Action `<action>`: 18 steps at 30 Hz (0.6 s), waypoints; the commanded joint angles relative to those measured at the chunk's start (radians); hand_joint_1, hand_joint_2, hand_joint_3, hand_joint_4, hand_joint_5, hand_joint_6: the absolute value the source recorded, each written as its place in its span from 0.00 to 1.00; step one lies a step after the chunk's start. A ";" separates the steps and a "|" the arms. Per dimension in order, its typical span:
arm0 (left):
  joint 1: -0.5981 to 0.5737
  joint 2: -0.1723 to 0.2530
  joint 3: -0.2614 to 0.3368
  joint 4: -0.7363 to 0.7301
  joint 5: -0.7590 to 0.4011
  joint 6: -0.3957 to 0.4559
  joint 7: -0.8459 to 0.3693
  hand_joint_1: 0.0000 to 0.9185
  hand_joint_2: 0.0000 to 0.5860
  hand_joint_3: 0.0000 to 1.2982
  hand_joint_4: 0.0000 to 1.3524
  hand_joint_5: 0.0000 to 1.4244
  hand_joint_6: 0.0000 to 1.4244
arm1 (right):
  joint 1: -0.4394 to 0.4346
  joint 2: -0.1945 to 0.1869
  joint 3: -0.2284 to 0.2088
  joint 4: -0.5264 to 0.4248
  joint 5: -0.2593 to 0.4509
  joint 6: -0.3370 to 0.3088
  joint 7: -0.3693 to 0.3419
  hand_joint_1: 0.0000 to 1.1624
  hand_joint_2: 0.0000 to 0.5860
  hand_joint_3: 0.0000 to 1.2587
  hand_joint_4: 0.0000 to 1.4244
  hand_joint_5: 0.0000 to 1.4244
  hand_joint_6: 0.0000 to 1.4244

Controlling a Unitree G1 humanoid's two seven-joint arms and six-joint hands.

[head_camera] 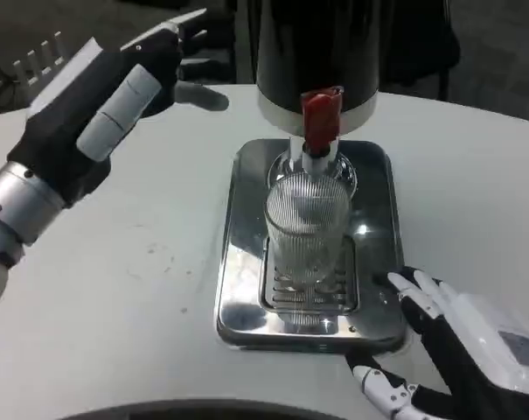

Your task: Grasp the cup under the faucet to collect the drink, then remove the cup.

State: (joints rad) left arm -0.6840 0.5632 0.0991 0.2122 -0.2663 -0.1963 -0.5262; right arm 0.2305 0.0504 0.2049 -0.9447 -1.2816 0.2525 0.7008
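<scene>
We see the cup [307,229] under the faucet [320,122] on the tray [238,262] — left hand [115,96] raised, right hand [461,346] nr tray, both w/ fingers apart, holding nothing.

Ribbed clear glass cup [306,229]; glossy mirror-like metal tray [238,289] — matt white table [115,306]
</scene>
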 commanded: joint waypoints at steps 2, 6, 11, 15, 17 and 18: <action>-0.046 0.000 -0.016 -0.049 0.027 0.056 -0.023 0.00 0.16 0.15 0.12 0.18 0.28 | 0.012 0.010 0.001 -0.014 0.009 -0.003 0.003 0.24 0.72 0.08 0.00 0.00 0.02; -0.073 0.001 -0.027 -0.053 0.046 0.085 -0.041 0.00 0.16 0.16 0.13 0.19 0.28 | 0.010 0.013 0.002 -0.012 0.014 -0.002 -0.001 0.24 0.73 0.08 0.00 0.00 0.02; -0.101 0.004 -0.049 -0.046 0.066 0.103 -0.078 0.00 0.16 0.20 0.16 0.22 0.30 | 0.012 0.014 0.005 -0.015 0.014 -0.003 -0.004 0.24 0.73 0.08 0.00 0.00 0.02; -0.116 -0.002 -0.061 -0.040 0.077 0.108 -0.105 0.00 0.16 0.21 0.17 0.23 0.32 | 0.018 0.015 0.002 -0.019 0.018 -0.001 -0.005 0.24 0.73 0.08 0.00 0.00 0.02; -0.122 -0.008 -0.063 -0.037 0.083 0.107 -0.113 0.00 0.16 0.21 0.17 0.23 0.32 | 0.021 0.015 0.004 -0.022 0.017 -0.002 -0.006 0.24 0.73 0.08 0.00 0.00 0.02; -0.131 -0.013 -0.070 -0.028 0.090 0.108 -0.117 0.00 0.16 0.21 0.17 0.24 0.33 | 0.023 0.015 0.005 -0.023 0.018 -0.002 -0.005 0.24 0.73 0.08 0.00 0.00 0.02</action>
State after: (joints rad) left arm -0.7945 0.5594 0.0441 0.1702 -0.1886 -0.0960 -0.6262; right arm 0.2377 0.0502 0.2063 -0.9485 -1.2690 0.2525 0.7005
